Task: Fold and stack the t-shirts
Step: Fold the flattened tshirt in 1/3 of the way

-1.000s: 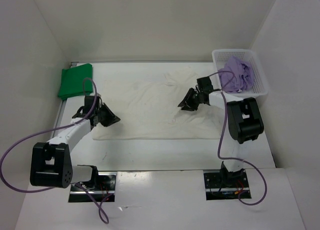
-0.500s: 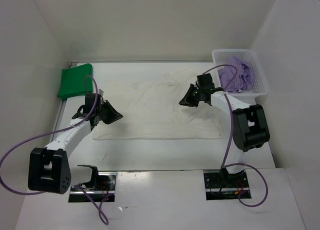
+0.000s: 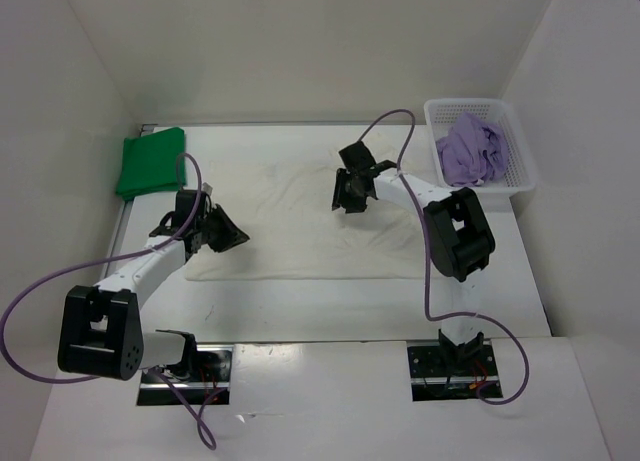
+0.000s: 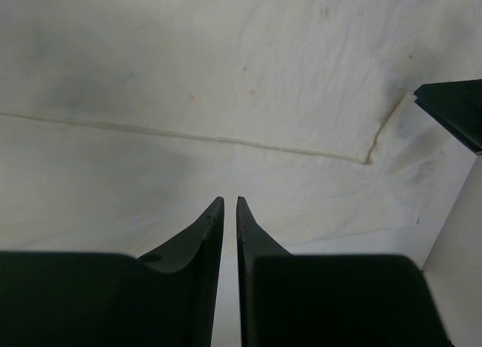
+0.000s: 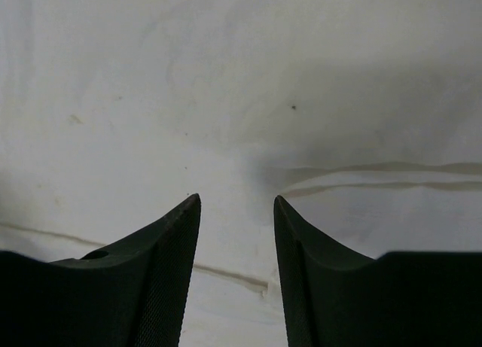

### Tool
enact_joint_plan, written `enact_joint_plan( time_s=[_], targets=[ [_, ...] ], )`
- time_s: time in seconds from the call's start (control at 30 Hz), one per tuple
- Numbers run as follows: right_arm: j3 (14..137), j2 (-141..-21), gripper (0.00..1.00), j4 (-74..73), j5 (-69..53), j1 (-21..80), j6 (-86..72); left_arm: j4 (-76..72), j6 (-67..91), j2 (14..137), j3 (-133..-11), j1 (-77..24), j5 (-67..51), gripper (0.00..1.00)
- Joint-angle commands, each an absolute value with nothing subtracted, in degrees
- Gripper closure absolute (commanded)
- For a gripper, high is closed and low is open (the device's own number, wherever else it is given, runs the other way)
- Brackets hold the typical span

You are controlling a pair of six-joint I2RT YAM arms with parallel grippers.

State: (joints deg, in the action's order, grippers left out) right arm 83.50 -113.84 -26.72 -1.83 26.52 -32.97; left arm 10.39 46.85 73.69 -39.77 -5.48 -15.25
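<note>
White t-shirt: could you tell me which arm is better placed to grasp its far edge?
Probably right: the right gripper hovers open over the middle of the white t-shirt; the left gripper is shut.

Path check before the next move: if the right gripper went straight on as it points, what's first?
The white shirt: the right gripper, jaws open, points down at its cloth with nothing between. How close it is I can't tell.

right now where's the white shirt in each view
top external: white shirt spread flat mid-table, left gripper at its left edge, right gripper over it
left wrist: fills most of the frame beyond the left gripper
right wrist: fills the frame beyond the right gripper
landmark: each wrist's gripper, also seen from above
</note>
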Motion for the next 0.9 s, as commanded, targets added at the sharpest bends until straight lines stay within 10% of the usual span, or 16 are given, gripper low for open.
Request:
enact_joint_plan(
  time_s=[0.0,0.7,0.87],
  targets=[
    [85.8,-115.2,0.52,-30.8,5.5,28.1,-32.1,8.5,46.5,73.8,-38.7,-5.6,-15.7,0.82],
    [87.5,-117.6,0.53,-33.0,11.2,30.8,-33.0,6.9,47.0,74.9,-38.1,-5.6,-15.7,0.81],
    [88.1,-118.6,0.71,-33.5,11.2,30.8,-33.0,6.4,47.0,75.4,-38.1,-5.6,-15.7,0.81]
  ],
)
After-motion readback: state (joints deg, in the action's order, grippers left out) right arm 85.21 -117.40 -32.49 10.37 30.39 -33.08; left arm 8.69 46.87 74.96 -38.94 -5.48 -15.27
